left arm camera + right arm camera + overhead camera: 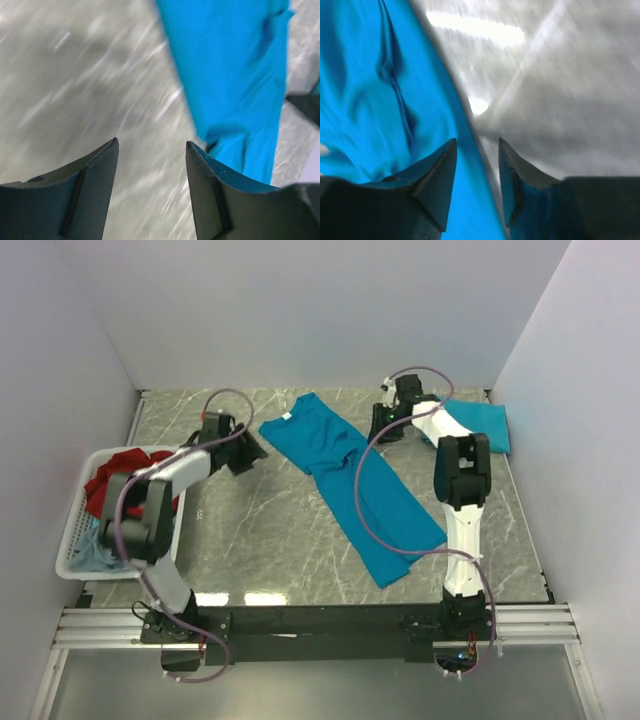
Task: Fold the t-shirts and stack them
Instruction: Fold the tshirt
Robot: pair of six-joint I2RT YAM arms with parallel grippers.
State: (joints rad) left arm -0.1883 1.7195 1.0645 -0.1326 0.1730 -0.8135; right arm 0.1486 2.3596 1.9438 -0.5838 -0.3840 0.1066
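Note:
A teal-blue t-shirt (350, 480) lies stretched out diagonally on the marble table, collar at the far left, hem at the near right. It also shows in the left wrist view (235, 75) and in the right wrist view (375, 100). A folded teal shirt (482, 423) lies at the far right. My left gripper (250, 455) is open and empty just left of the spread shirt's collar end (152, 145). My right gripper (380, 432) is open, astride the shirt's right edge (476, 142). Red (118, 472) and pale grey-blue shirts (92, 552) lie in the basket.
A white slatted basket (78, 510) stands at the table's left edge. White walls close the left, back and right. The arms' mounting rail (320, 625) runs along the near edge. Both wrist views are motion-blurred.

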